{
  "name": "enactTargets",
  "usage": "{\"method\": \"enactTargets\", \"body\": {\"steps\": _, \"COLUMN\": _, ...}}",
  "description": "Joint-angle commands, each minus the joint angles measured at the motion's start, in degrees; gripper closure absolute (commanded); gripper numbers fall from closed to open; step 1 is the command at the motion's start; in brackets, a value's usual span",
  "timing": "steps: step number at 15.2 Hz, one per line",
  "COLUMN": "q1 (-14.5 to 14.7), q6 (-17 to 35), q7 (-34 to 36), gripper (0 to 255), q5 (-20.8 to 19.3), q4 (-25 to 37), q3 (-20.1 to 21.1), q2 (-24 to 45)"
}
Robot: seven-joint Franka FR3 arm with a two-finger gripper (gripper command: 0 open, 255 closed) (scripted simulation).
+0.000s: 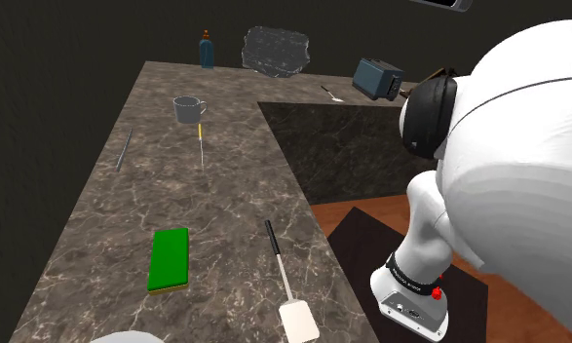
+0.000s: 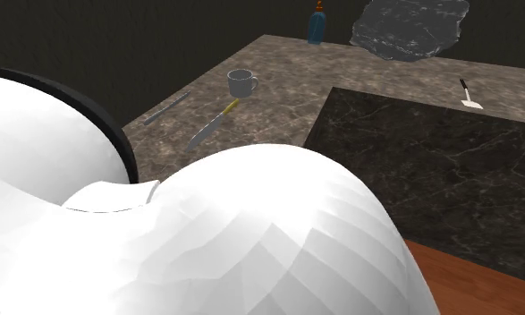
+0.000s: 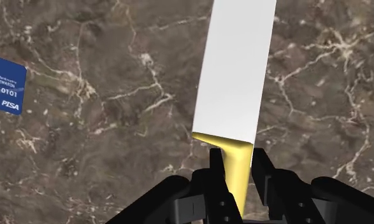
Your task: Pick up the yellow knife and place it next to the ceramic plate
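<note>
**Shoulder view.** Marbled bench (image 1: pixel 225 205). Grey mug (image 1: pixel 188 108), upper centre. Slim yellow-handled blade (image 1: pixel 202 143) lying flat just below the mug. Green sponge (image 1: pixel 169 259) and spatula (image 1: pixel 286 283), lower centre.

**Second exterior view.** Mug (image 2: pixel 241 82), upper centre. Yellow-handled blade (image 2: pixel 212 123) just beside it, toward lower left.

**Wrist view.** Tool (image 3: pixel 238 154) closed narrowly, clasping the yellow handle of the yellow knife (image 3: pixel 236 70). The white blade points away over the bench. Blue card (image 3: pixel 4 89) lies apart from the blade. Cannot tell whether this knife is the blade by the mug.
</note>
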Motion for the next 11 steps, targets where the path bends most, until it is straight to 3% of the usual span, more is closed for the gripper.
{"method": "enactTargets", "body": {"steps": 1, "q1": 0.31, "q6": 0.99, "q7": 0.4, "gripper": 255, "q5": -0.66, "q4": -0.34, "q3": -0.39, "q2": 0.84}}
{"method": "enactTargets", "body": {"steps": 11, "q1": 0.99, "q6": 5.63, "q7": 2.09, "gripper": 255, "q5": -2.98, "q4": -3.11, "q3": -1.82, "q2": 3.38}}
